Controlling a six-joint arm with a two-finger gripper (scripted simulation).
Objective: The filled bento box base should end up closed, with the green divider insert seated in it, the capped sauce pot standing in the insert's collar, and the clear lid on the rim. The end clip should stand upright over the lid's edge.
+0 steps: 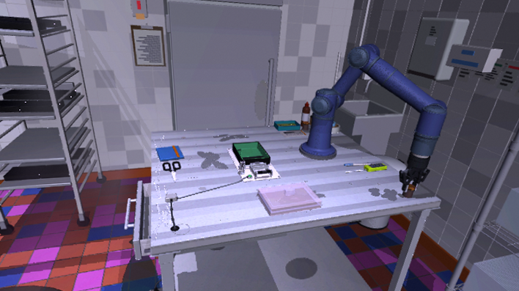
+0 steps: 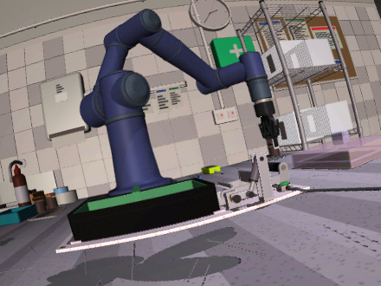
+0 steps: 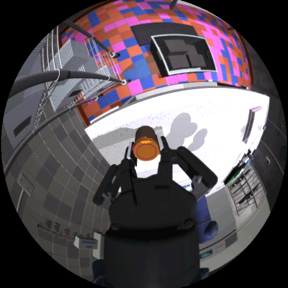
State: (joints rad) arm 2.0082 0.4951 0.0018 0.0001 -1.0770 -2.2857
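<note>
My gripper [image 3: 146,151] stands low at the table's right front corner, its fingers closed on the sides of the capped sauce pot [image 3: 145,145], a small brown pot with an orange cap [image 1: 409,193]. The pot stands on the table. The black bento base [image 1: 251,153] sits mid-table with the green divider insert [image 2: 143,197] in it. The end clip [image 2: 256,177] stands tilted on the white fixture at the base's near end. The clear pink lid [image 1: 289,197] lies flat on the table in front of the base.
A teal tray [image 1: 287,125] and a brown bottle [image 1: 305,115] stand behind the arm's base. A yellow-green sponge [image 1: 375,167] and a pen lie near my gripper. Scissors [image 1: 172,167] and a blue notebook lie at the left. A thin rod on a stand [image 1: 173,212] crosses the front left.
</note>
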